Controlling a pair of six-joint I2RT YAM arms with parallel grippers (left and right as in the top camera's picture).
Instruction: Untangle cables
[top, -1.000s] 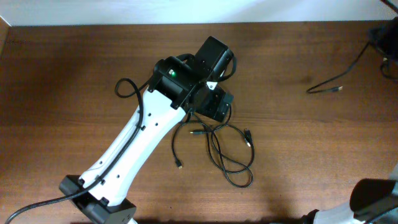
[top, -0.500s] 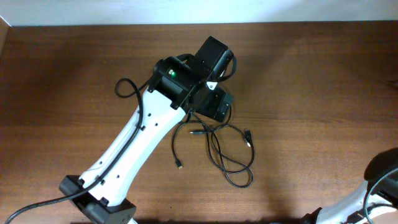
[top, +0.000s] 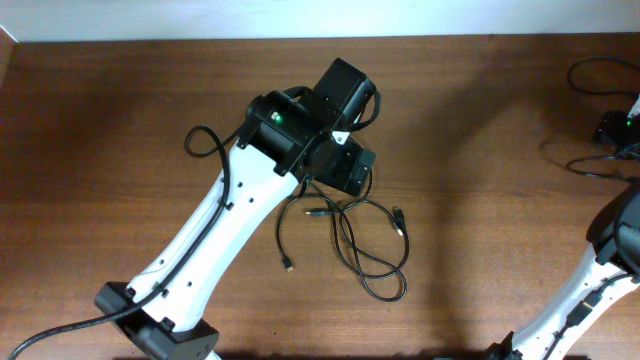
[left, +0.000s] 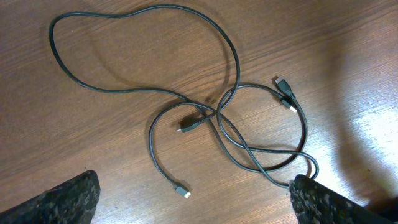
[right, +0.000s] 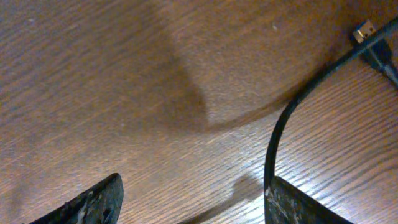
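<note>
Thin black cables (top: 352, 240) lie tangled in crossing loops at mid-table, just in front of my left gripper (top: 345, 168). In the left wrist view the tangle (left: 217, 115) spreads over the wood, with plug ends (left: 285, 93) lying loose. My left gripper (left: 193, 202) hangs open above it, and one strand passes beside its right fingertip (left: 323, 202). A separate cable (top: 585, 168) lies looped at the right edge by my right gripper (top: 612, 130). In the right wrist view my right gripper (right: 193, 202) is open, and that cable (right: 292, 109) runs past the right fingertip (right: 305, 202) without being gripped.
The left arm's white link (top: 215, 240) crosses the table from the front left. The right arm (top: 600, 270) rises at the front right corner. The table's far edge (top: 200, 40) meets a white wall.
The right gripper has opened and let go of the separate cable, which now lies looped at the right edge instead of stretched out. The right arm has swung in there. The left arm and the tangle are unchanged.
</note>
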